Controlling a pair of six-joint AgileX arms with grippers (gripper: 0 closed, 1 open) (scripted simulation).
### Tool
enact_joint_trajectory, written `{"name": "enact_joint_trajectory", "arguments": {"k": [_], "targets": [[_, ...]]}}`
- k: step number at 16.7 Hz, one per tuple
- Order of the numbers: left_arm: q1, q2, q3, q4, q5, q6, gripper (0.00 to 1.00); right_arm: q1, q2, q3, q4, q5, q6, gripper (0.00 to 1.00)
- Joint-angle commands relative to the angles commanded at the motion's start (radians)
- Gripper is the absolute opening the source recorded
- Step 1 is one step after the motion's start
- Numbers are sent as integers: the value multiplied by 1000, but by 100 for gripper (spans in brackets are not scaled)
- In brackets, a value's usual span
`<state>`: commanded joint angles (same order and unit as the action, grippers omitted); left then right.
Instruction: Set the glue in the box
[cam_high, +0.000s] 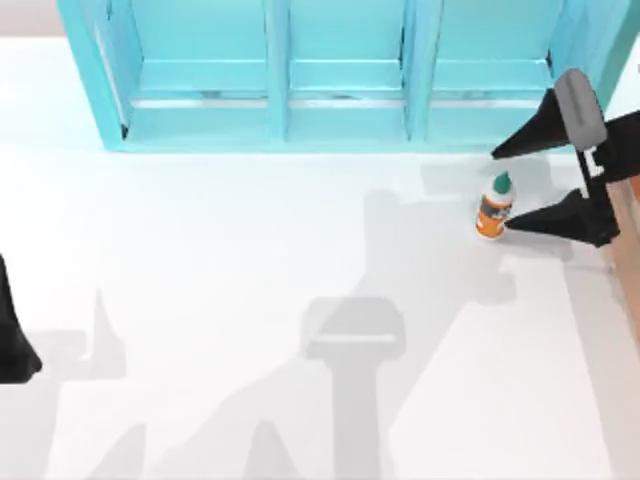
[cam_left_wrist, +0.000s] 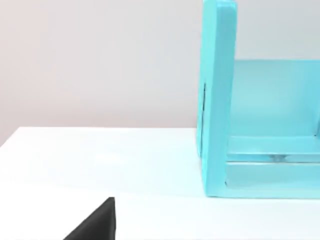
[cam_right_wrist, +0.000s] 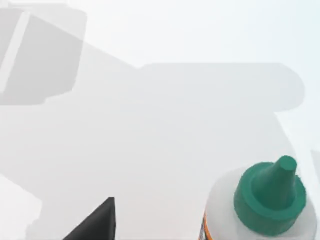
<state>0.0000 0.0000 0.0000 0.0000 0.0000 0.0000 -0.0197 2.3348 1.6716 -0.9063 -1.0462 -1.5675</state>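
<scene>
Glue (cam_high: 495, 206) is seen upright on the white worktop (cam_high: 250, 260), right side, just in front of the turquoise shelf unit (cam_high: 340, 75). Right hand (cam_high: 503, 188) is held low w/ fingers spread wide, pointing left; one fingertip lies beside the bottle's base, the other behind it; nothing gripped. Left hand (cam_high: 15, 340) is parked at the left edge; its opening can't be told.

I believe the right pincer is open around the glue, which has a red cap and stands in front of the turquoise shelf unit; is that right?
Not quite: the cap is green, not red, as the right wrist view shows. The rest holds: in the top view the right pincer is open with the glue between its fingers, in front of the turquoise shelf unit. The left pincer is parked at the table's left edge.
</scene>
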Motion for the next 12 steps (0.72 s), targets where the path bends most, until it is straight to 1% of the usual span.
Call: {"name": "enact_joint_trajectory", "arguments": {"k": [5, 8, 12], "targets": [[0, 0, 0, 0, 0, 0, 100, 66, 15, -72, 197, 2, 123, 100], [0, 0, 0, 0, 0, 0, 100, 72, 45, -97, 264, 3, 141, 100], [0, 0, 0, 0, 0, 0, 100, 64, 61, -108, 286, 4, 133, 100]]}}
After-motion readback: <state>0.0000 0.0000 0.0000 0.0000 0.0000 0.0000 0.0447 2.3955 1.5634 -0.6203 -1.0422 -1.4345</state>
